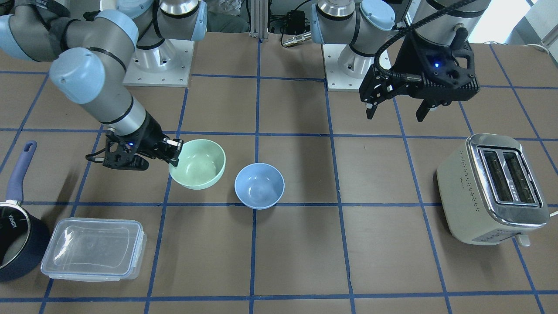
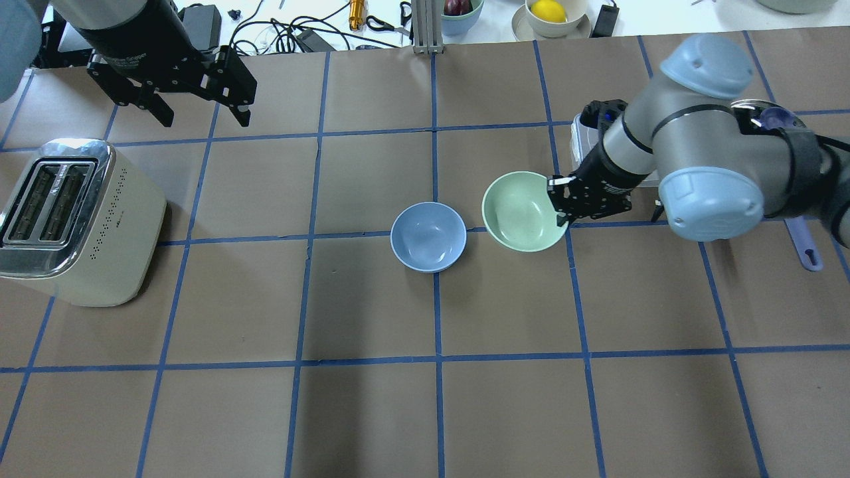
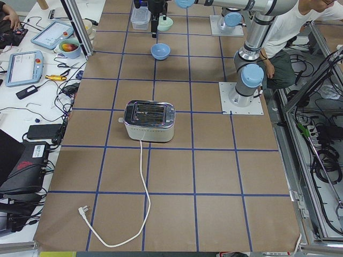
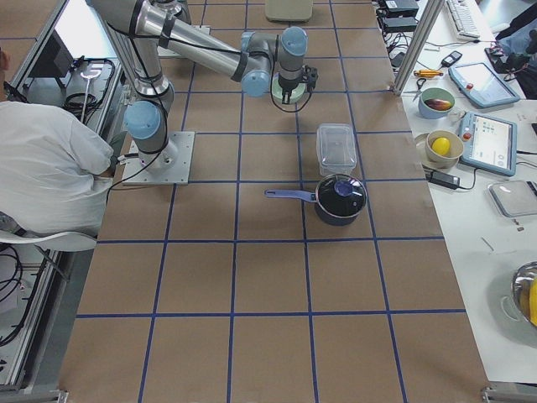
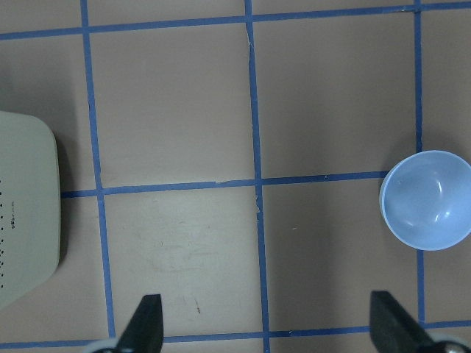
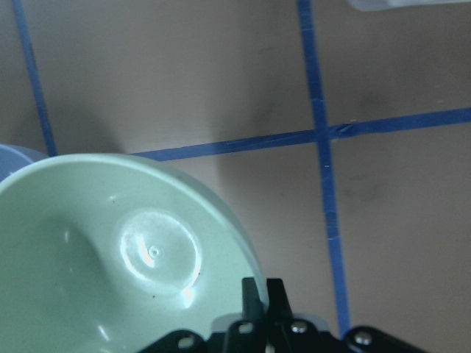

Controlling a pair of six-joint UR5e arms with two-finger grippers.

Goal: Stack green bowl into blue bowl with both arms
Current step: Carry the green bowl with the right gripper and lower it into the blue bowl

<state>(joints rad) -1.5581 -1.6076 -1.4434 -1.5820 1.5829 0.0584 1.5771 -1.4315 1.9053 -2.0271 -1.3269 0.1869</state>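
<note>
On the green bowl [image 1: 198, 168] the right pincer [image 1: 175, 153] clamps the rim; the left pincer [image 1: 396, 115] gapes wide.

Seen from overhead, the blue bowl [image 2: 428, 237] sits mid-table [image 2: 372, 411], the green bowl [image 2: 521, 212] just right of it, with the right gripper [image 2: 561, 202] at its right rim. The toaster [image 2: 73, 219] stands far left, and the left gripper [image 2: 202, 119] hangs between toaster and bowls. The container [image 1: 93, 248] and saucepan [image 1: 17, 244] lie farther right

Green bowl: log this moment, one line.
right end effector: shut on green bowl rim | blue bowl: beside it, unstacked | left end effector: open, aloft
</note>
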